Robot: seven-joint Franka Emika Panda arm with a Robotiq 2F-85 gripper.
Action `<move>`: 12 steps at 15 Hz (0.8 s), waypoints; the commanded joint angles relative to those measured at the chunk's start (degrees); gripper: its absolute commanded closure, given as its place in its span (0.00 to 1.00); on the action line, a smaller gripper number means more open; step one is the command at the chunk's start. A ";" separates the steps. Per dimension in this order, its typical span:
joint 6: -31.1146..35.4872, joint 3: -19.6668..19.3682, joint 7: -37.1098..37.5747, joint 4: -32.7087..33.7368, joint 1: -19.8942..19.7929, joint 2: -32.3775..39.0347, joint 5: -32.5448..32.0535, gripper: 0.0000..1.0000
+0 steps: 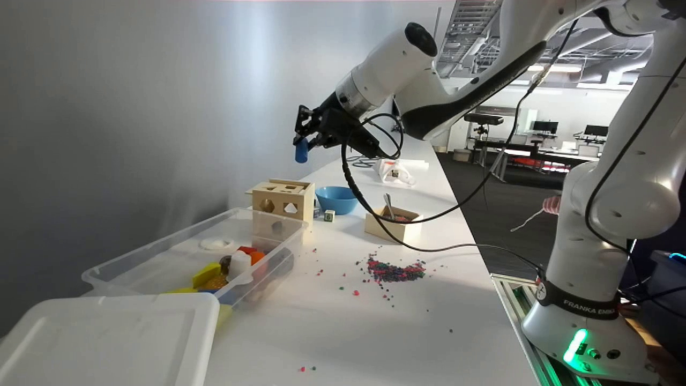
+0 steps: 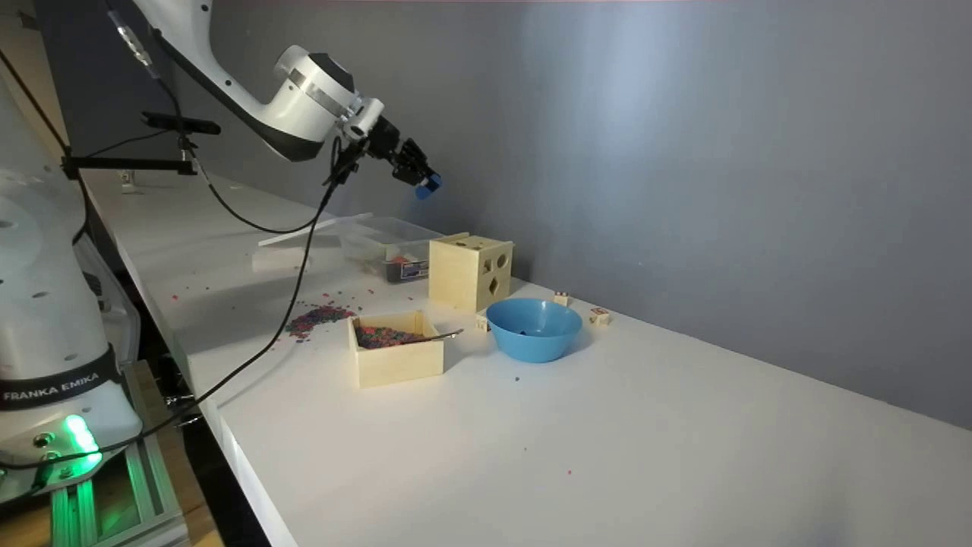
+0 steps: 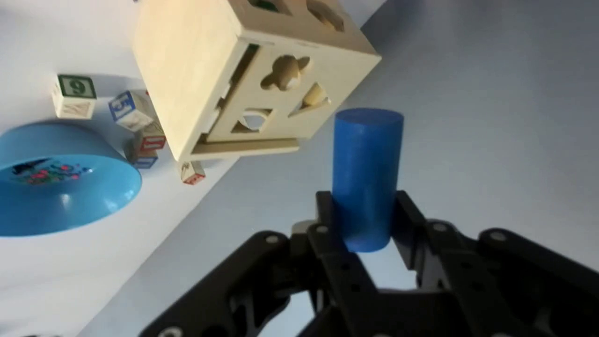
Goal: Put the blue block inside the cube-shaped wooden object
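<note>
The blue block (image 3: 367,164) is seated between the jaws of the gripper (image 3: 364,210). The jaws are clamped on opposite sides of its lower part; in the wrist view, its upper part projects past the fingertips (image 3: 324,204) toward 12 o'clock. The wooden cube (image 3: 276,99) lies between 10 and 11 o'clock from the block there. In both exterior views, the block is higher than the cube and apart from it.

The wrist view shows coloured bits (image 3: 51,174) inside the blue bowl (image 3: 61,138), at 9 o'clock from the block; in both exterior views their colours cannot be made out. The plastic bin (image 1: 161,254), holding a yellow piece (image 1: 206,275) and an orange piece (image 1: 258,258), shows in an exterior view but lies outside the wrist view.

In an exterior view, the arm (image 1: 514,32) extends over the table (image 1: 375,338) from 2 o'clock, with the gripper sloping down toward 8 o'clock.
</note>
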 commanded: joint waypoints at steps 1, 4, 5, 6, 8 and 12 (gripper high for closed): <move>-4.01 8.72 12.04 3.99 -7.61 0.15 -15.73 0.92; -13.65 13.93 21.32 4.54 -9.68 2.35 -29.19 0.92; -17.43 14.57 24.52 3.80 -9.48 4.00 -33.57 0.92; -21.23 14.27 26.96 2.69 -8.98 6.60 -37.48 0.92; -20.98 5.68 22.64 1.88 0.14 4.63 -33.08 0.67; -25.31 5.24 24.26 1.43 0.63 9.65 -35.33 0.92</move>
